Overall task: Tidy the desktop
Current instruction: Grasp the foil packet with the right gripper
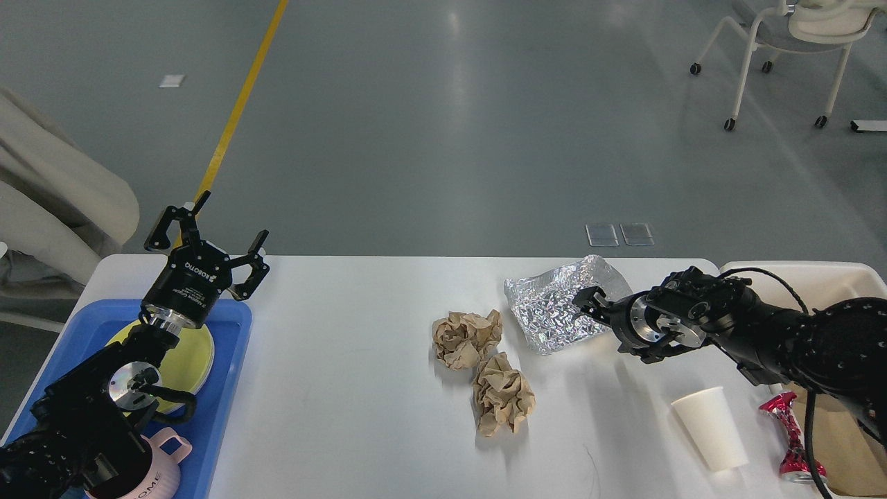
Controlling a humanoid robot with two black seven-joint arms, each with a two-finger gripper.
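The white desktop (346, 388) carries litter. A crumpled silver foil sheet (547, 308) lies at the back right, with two crumpled brown paper balls (466, 337) (502, 394) in front of it to the left. A white paper cup (708, 426) lies on its side at the front right, beside a crushed red can (790, 433). My left gripper (211, 239) is open and empty, raised above the far end of the blue tray (232, 360). My right gripper (587, 301) reaches the foil's right edge. Its dark fingers cannot be told apart.
The blue tray at the left holds a yellow plate (194, 364) and a pink cup (170, 471). A cream-white bin (818, 277) stands at the right edge with brown paper (842, 443) in it. A wheeled chair (783, 41) stands far back on the floor.
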